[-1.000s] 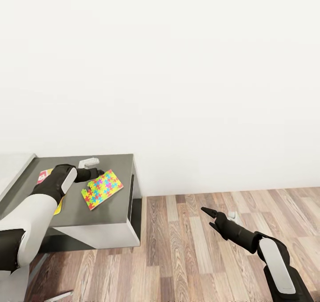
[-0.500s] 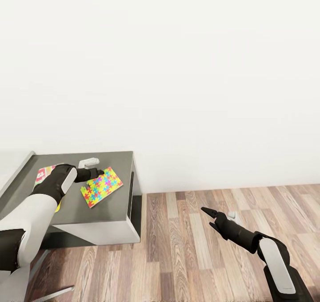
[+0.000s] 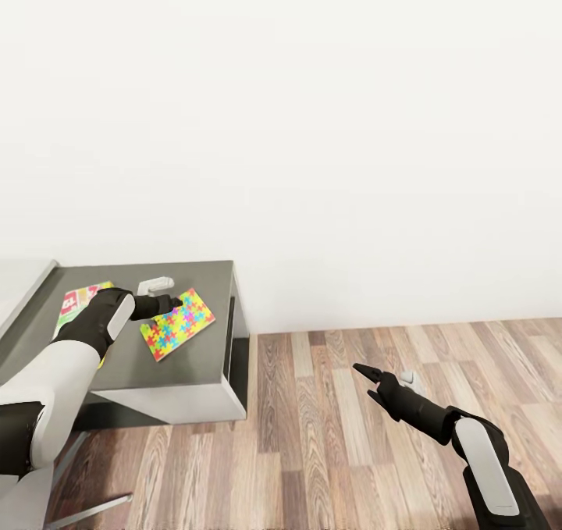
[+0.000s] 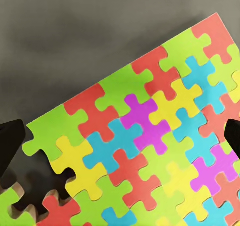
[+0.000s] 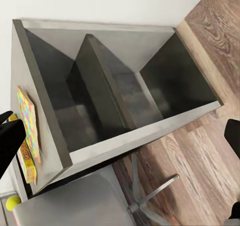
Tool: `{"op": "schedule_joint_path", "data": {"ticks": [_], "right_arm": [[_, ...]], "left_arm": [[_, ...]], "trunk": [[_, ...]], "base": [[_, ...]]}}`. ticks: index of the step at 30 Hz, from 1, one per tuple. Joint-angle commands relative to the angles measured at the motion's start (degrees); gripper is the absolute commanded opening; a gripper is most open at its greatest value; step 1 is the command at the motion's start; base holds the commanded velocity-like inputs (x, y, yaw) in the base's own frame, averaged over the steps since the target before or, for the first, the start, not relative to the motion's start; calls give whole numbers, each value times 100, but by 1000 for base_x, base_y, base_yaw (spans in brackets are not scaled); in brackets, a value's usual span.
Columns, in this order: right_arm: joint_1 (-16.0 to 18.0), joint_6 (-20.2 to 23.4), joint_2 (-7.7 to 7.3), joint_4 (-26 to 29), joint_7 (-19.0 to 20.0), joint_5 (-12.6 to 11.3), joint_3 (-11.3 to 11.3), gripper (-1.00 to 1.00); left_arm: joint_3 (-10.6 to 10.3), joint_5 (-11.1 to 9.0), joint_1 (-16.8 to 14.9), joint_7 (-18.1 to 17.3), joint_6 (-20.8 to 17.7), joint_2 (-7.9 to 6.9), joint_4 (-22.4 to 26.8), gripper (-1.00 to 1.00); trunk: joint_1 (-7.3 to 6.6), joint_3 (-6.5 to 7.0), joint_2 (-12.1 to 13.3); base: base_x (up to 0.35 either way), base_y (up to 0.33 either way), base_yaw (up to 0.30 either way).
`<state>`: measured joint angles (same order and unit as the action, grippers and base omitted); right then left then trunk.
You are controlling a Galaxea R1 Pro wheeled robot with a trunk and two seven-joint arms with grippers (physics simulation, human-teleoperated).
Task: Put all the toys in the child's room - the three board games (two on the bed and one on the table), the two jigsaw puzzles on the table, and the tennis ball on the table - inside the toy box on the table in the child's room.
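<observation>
Jigsaw puzzle (image 3: 178,324) lies on dark cabinet (image 3: 195,374) beside board game (image 3: 76,302).

White rounded arm shells, black joint sleeves, black forearms, black tapered fingers on left end effector (image 3: 173,304) and right end effector (image 3: 368,378)

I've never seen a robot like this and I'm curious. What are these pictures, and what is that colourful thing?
These are computer-made pictures of a robot with two arms. The big picture comes from a camera on its head, looking down. The other two come from little cameras near each gripper, the pinching part at the end of an arm.

The colourful thing is a jigsaw puzzle lying flat on a dark grey cabinet. The left gripper hovers over it with its fingers open, and its camera sees the puzzle pieces close up. Beside the puzzle lies a board game with a bright cover.

The right gripper is open above the wooden floor, holding nothing. Its camera looks into the cabinet's shelves from the side.
</observation>
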<state>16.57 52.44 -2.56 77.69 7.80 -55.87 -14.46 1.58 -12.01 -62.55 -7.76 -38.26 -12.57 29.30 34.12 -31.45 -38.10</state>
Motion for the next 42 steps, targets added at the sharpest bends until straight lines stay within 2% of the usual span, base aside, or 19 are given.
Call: {"op": "schedule_joint_path", "data": {"ticks": [1,22,42], "right_arm": [[4,29,1,1,55,53,-11,100],[4,20,2,2,55,58,-13,100],[4,20,-7,2,55,50,-13,100]], "left_arm": [[17,-6,-3,-15,-33,1,5,100],[18,0,-3,-20,-59,3,5,100],[47,-21,-3,26,-237,-4,-10,100]], "trunk": [[1,-14,-6],[1,-35,-6],[1,-35,-6]], "base": [[0,0,0],[0,0,0],[0,0,0]]}}
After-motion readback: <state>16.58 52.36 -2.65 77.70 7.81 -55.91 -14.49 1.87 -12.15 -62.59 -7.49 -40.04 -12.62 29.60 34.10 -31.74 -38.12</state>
